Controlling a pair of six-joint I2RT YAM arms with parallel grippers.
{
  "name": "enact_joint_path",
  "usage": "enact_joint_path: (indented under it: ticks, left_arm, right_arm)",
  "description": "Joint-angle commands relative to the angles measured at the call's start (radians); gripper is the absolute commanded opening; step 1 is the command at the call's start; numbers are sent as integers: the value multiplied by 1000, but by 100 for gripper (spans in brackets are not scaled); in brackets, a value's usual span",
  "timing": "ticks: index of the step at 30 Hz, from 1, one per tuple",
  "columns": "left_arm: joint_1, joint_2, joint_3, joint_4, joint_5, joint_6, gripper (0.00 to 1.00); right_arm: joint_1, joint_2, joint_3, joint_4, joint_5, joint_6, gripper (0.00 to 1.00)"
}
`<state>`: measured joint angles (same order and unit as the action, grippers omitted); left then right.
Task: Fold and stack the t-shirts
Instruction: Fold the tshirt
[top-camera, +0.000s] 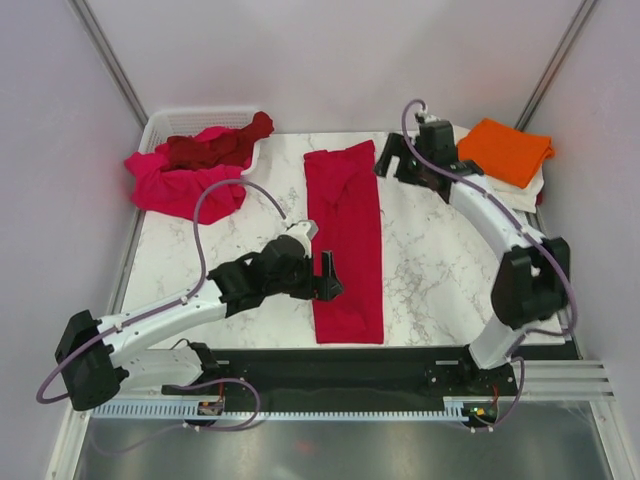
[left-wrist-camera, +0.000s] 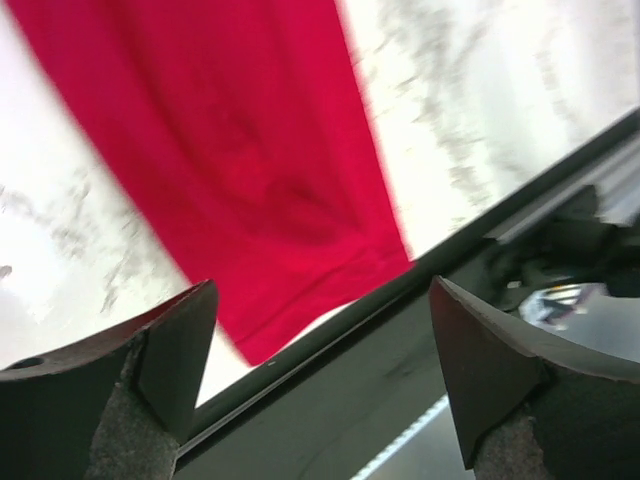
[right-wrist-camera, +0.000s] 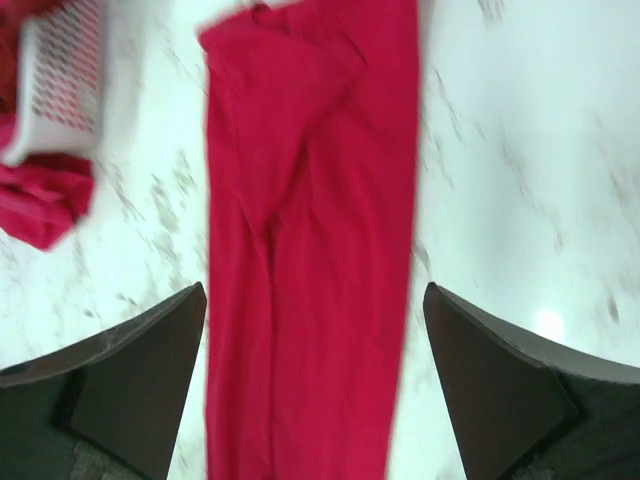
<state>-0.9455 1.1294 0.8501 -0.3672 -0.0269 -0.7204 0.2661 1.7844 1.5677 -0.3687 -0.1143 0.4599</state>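
Note:
A crimson red t-shirt lies folded into a long narrow strip down the middle of the marble table. My left gripper hovers open at the strip's left edge, near its lower end. In the left wrist view the red t-shirt fills the area ahead of the open left gripper, which holds nothing. My right gripper stands open at the strip's far right corner. The right wrist view looks down the red t-shirt between the wide fingers of the right gripper. An orange t-shirt lies folded on a cream-white t-shirt at the back right.
A white plastic basket stands at the back left, with a magenta-pink t-shirt and a dark maroon t-shirt spilling from it. The basket also shows in the right wrist view. A black rail runs along the table's near edge.

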Motion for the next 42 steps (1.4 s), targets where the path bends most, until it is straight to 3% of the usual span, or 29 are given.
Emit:
enact_joint_path:
  ticks: [1, 6, 9, 13, 22, 27, 30, 31, 35, 38, 39, 42]
  left_arm:
    - [-1, 10, -89, -30, -84, 16, 91]
    - [-1, 47, -184, 34, -65, 1, 81]
    - [-2, 59, -227, 86, -39, -19, 77]
    - [-4, 75, -272, 131, -13, -56, 72]
    - [-44, 162, -306, 223, 58, -126, 65]
    - [-108, 161, -344, 228, 36, -198, 53]
    - [-127, 162, -378, 231, 33, -234, 36]
    - [-127, 164, -385, 231, 32, -238, 22]
    - [-128, 153, -414, 232, 30, -252, 2]
    - [-128, 144, -421, 232, 28, -254, 2]
    - [-128, 148, -422, 232, 30, -254, 2]
    - [-128, 153, -422, 232, 30, -257, 2]
  right_arm:
    - [2, -199, -328, -27, 26, 26, 98]
    - [27, -515, -732, 25, 1, 97, 92]
    - [59, -640, -848, 19, -18, 137, 82]
    - [91, -824, -1018, 4, -39, 193, 78]
    - [185, -870, -1138, -7, -18, 252, 76]
    - [248, -885, -1147, -30, 4, 290, 75]
    - [333, -899, -1164, -29, 27, 356, 74]
    - [387, -901, -1169, -29, 40, 387, 74]
    - [502, -882, -1198, -18, 94, 468, 73]
    - [591, -873, -1221, -7, 135, 544, 65]
    - [675, -867, -1235, -1, 187, 600, 62]
    - [722, -849, -1236, 4, 218, 637, 60]
